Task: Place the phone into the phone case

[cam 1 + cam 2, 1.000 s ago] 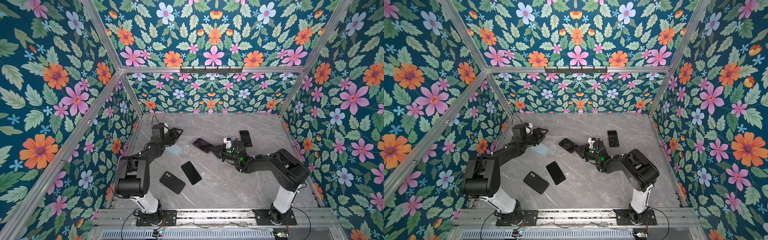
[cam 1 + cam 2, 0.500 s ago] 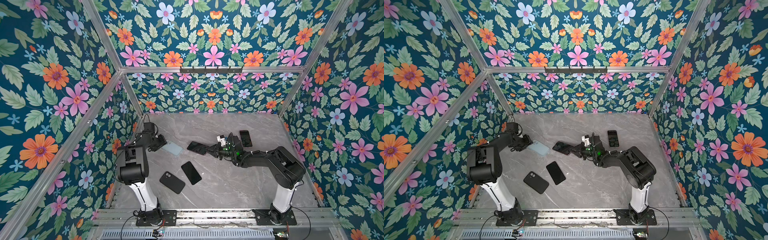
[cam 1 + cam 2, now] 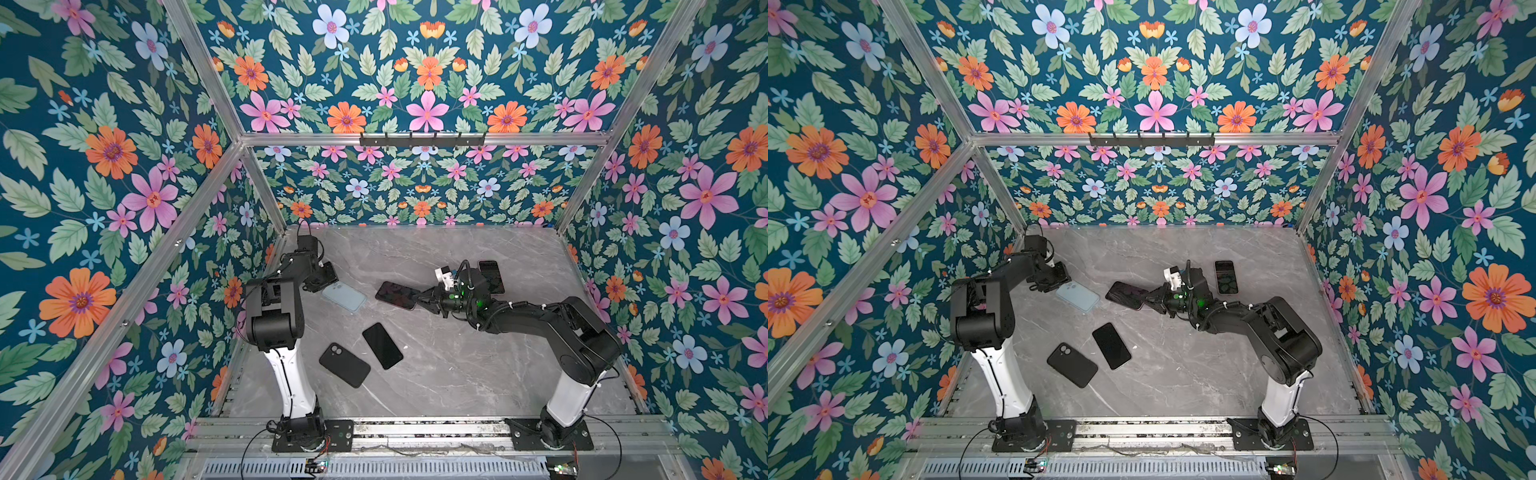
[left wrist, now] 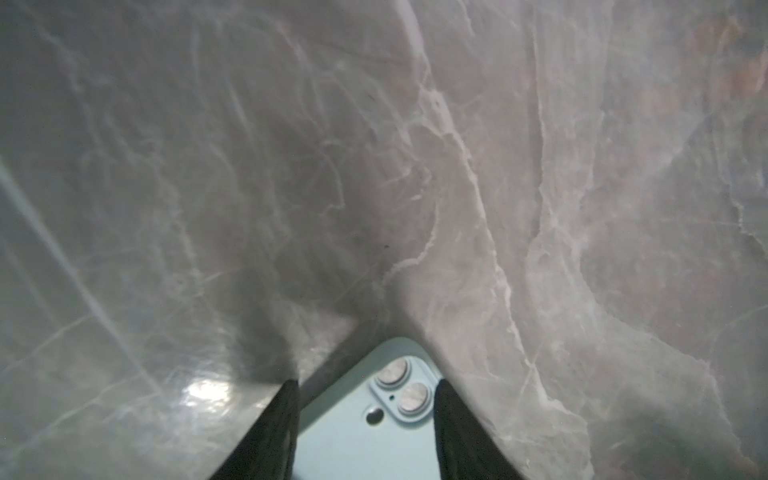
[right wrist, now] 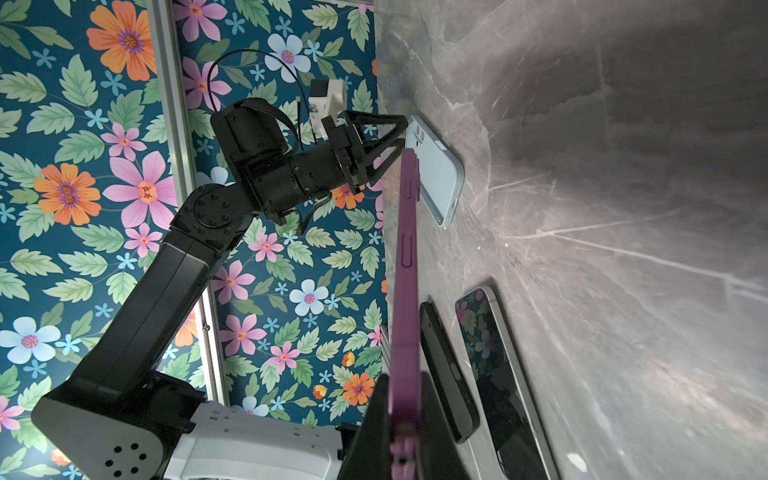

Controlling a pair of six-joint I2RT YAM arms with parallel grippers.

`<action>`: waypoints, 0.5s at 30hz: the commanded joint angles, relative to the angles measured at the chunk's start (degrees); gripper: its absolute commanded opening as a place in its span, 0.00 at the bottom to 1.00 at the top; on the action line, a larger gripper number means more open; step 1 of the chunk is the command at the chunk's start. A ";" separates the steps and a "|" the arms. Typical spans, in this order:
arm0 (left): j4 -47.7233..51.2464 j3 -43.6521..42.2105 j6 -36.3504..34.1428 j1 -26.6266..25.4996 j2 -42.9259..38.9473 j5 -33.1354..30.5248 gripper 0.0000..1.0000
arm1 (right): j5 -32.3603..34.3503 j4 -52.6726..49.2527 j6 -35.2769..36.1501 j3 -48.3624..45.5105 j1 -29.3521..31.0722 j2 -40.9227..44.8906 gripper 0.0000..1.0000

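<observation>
Seeing right gripper [image 3: 419, 298] clamping purple-edged phone [image 3: 397, 295], holding it off table [image 3: 457, 374], near light blue case [image 3: 345, 297] lying flat. Meanwhile left gripper [image 4: 365, 384] jaws standing apart, straddling case's camera corner. Reckon pinning case firmly first, else it's skidding. Right wrist view showing phone's purple side clearing table; top views showing only dark face.

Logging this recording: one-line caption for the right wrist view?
Edge-on purple-cased phone clamped in the right gripper; beyond it, the left gripper open at the light blue case on the marble table.
</observation>
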State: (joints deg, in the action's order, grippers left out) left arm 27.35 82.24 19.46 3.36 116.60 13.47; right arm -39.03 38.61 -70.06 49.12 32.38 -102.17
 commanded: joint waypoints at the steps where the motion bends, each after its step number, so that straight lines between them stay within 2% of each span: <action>1: 2.23 0.25 -0.32 -0.12 0.38 -0.42 0.51 | -0.61 0.64 1.51 0.01 0.05 0.72 0.00; 4: 2.96 -0.55 -0.07 -0.43 0.17 -0.73 0.42 | -0.61 0.95 1.33 -0.32 0.05 0.75 0.00; 15: 2.45 -5.61 -0.72 -1.59 -2.37 -2.89 0.23 | 0.01 0.37 1.73 -1.37 0.05 2.39 0.00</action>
State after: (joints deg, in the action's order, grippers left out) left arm 27.42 77.30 19.44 1.87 114.30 11.94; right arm -38.81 37.12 -68.77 47.72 32.40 -100.47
